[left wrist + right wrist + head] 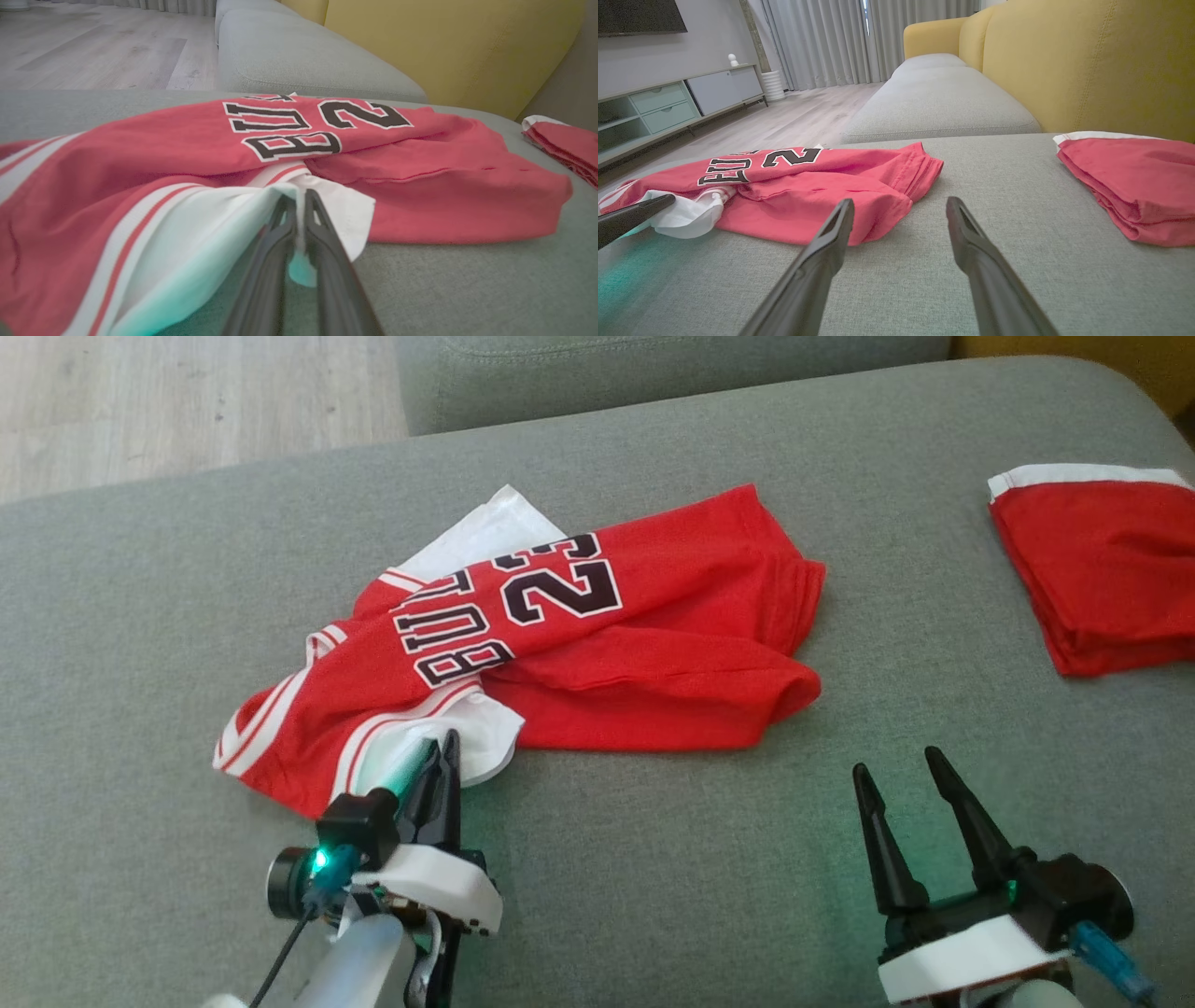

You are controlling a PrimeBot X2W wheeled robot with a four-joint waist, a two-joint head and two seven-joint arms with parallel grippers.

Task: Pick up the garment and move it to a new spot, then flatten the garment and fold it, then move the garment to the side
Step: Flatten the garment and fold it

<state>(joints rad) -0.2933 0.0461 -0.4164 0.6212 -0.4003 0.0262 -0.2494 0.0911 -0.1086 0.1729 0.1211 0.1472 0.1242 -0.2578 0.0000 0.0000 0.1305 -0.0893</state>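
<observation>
The garment (597, 644) is a red jersey with white trim and black lettering, lying crumpled on the grey cushion (653, 859). My left gripper (446, 747) is at its near white edge, jaws shut on a fold of the white fabric (327, 205); the left wrist view shows the cloth pinched between the two dark fingers (273, 252). The jersey (808, 186) also lies ahead and left in the right wrist view. My right gripper (901, 770) stands open over bare cushion, right of the garment and apart from it, fingers (822, 252) spread with nothing between them.
A second red garment (1102, 569), folded, with a white band, lies at the cushion's far right. A yellow sofa back (1087, 65) rises behind it. Another grey cushion (653, 373) and wooden floor (187, 401) lie beyond. A low cabinet (668, 102) stands far left.
</observation>
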